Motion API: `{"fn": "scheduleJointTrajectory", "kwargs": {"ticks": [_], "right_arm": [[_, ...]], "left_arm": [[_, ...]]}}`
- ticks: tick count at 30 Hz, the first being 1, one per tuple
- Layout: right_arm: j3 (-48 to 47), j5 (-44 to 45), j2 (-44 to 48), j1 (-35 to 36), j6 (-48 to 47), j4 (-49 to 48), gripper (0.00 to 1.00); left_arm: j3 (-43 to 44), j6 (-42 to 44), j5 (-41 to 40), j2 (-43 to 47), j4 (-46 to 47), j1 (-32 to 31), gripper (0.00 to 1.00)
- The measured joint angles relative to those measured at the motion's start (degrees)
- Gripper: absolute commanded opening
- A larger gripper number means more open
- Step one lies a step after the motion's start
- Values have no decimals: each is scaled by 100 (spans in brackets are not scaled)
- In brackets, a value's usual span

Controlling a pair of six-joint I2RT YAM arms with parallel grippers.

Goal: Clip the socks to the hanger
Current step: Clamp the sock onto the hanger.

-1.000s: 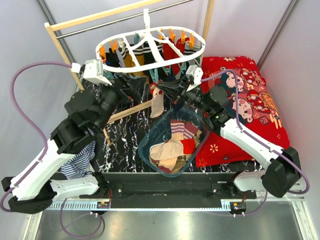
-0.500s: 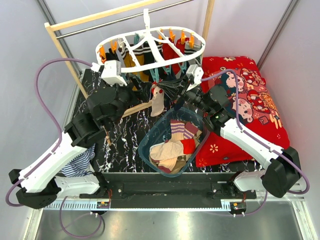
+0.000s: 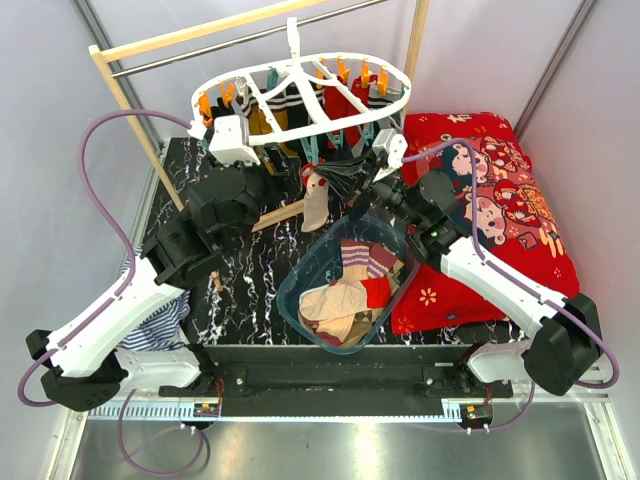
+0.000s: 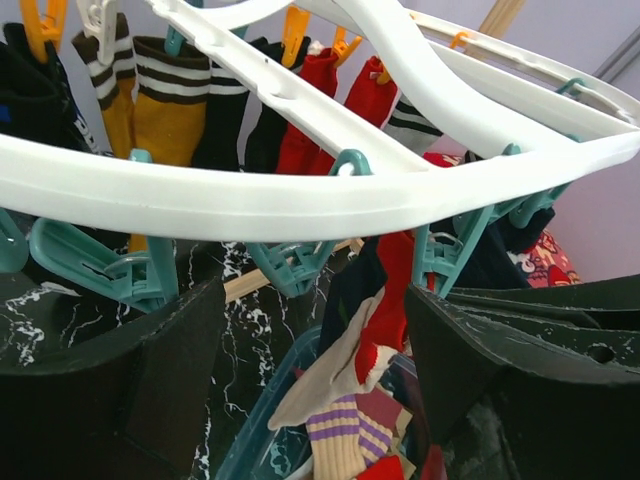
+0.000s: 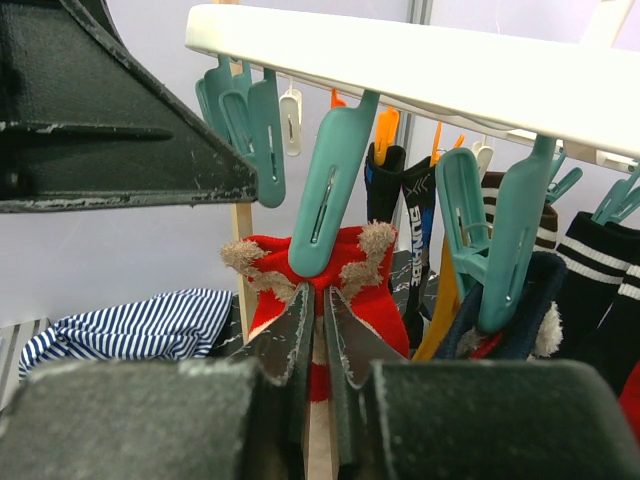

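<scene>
The white oval hanger (image 3: pixel 300 95) hangs from the rod, with several socks clipped along its far side. My right gripper (image 3: pixel 347 186) is shut on a red sock with beige trim (image 3: pixel 318 203) just under the hanger's near rim. In the right wrist view the jaws (image 5: pixel 327 322) pinch this sock (image 5: pixel 370 300) below a teal clip (image 5: pixel 326 200) that sits over its cuff. My left gripper (image 3: pixel 283 178) is open and empty under the hanger's left part. In the left wrist view its fingers (image 4: pixel 120 390) spread below the rim (image 4: pixel 300 200) and the teal clips (image 4: pixel 290 265).
A clear bluish tub (image 3: pixel 290 300) holding several loose socks (image 3: pixel 345 290) sits on the black marble table below the grippers. A red cartoon cushion (image 3: pixel 500 200) lies to the right. A blue-white striped cloth (image 3: pixel 160 325) lies at the left. The wooden rack (image 3: pixel 120 95) carries the hanger.
My left gripper has moved slightly sideways and down, staying open under the hanger. My right gripper has stayed put, holding the red sock.
</scene>
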State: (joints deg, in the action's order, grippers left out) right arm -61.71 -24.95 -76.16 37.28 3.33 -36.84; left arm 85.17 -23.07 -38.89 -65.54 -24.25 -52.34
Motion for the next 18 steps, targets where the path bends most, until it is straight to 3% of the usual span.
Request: {"fn": "scheduleJointTrajectory", "kwargs": {"ticks": [18], "right_arm": [[0, 0, 0, 0, -7, 2, 11]], "left_arm": [[302, 426, -323, -116, 227, 0, 60]]}}
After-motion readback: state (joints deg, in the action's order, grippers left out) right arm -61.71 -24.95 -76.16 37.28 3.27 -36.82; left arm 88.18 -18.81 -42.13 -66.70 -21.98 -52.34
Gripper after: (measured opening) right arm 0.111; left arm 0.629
